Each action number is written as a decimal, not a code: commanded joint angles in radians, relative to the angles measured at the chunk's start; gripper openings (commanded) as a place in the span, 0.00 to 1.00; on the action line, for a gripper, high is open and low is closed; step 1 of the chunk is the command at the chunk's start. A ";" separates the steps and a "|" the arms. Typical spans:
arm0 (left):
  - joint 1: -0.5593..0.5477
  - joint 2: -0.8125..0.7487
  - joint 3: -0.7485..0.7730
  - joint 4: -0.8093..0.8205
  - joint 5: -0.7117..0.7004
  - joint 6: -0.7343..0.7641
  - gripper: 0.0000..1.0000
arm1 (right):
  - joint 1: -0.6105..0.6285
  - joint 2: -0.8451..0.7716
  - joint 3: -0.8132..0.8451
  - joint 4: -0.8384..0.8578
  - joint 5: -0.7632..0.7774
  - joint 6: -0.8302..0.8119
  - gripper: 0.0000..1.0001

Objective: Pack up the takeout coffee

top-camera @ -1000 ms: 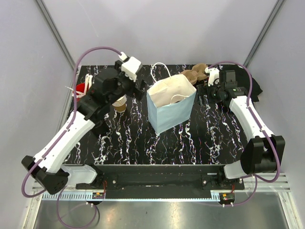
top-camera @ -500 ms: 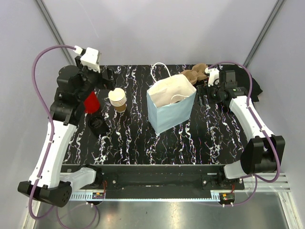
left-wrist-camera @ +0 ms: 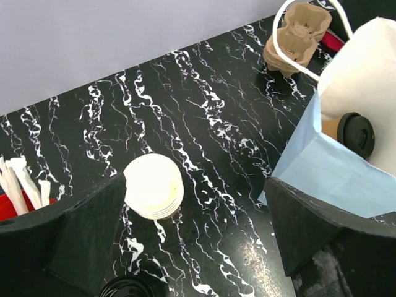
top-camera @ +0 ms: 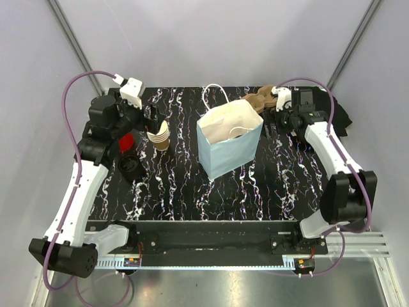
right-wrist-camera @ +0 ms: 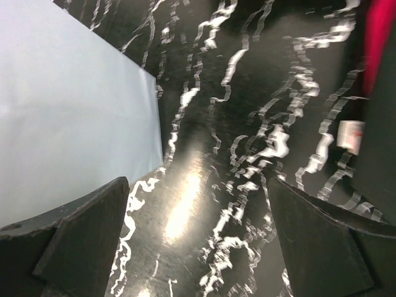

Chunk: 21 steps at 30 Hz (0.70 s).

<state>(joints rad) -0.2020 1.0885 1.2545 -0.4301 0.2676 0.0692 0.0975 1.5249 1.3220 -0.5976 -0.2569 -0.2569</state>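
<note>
The takeout coffee (left-wrist-camera: 354,132), a tan cup with a black lid on it, stands inside the pale blue paper bag (left-wrist-camera: 334,173); in the top view the bag (top-camera: 229,142) hides it. My left gripper (top-camera: 152,120) is open and empty, held above the table just left of the stack of nested tan cups (top-camera: 159,133). In the left wrist view the gripper (left-wrist-camera: 204,247) has the stack (left-wrist-camera: 153,185) by its left finger. My right gripper (top-camera: 281,116) is open and empty, low over the table right of the bag, also in its wrist view (right-wrist-camera: 198,241).
The brown pulp cup carrier (top-camera: 259,99) lies at the back, behind the bag. A stack of black lids (top-camera: 130,165) and a red holder (top-camera: 126,141) with white sticks sit at the left. The bag's white handles stand up at its mouth.
The left arm swung from beside the bag out to the far left, then came back right to the cup stack. The right gripper shifted slightly toward the back.
</note>
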 commanded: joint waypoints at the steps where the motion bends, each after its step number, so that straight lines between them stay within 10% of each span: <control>1: 0.038 -0.025 -0.006 0.060 0.058 -0.003 0.99 | -0.007 0.069 0.031 0.053 -0.120 0.002 1.00; 21: 0.249 -0.027 -0.052 0.070 0.173 -0.034 0.99 | -0.013 -0.034 -0.191 0.064 -0.485 0.038 1.00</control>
<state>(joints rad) 0.0231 1.0805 1.2118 -0.4232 0.3828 0.0551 0.0879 1.5227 1.1500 -0.5457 -0.6590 -0.2394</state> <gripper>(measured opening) 0.987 0.994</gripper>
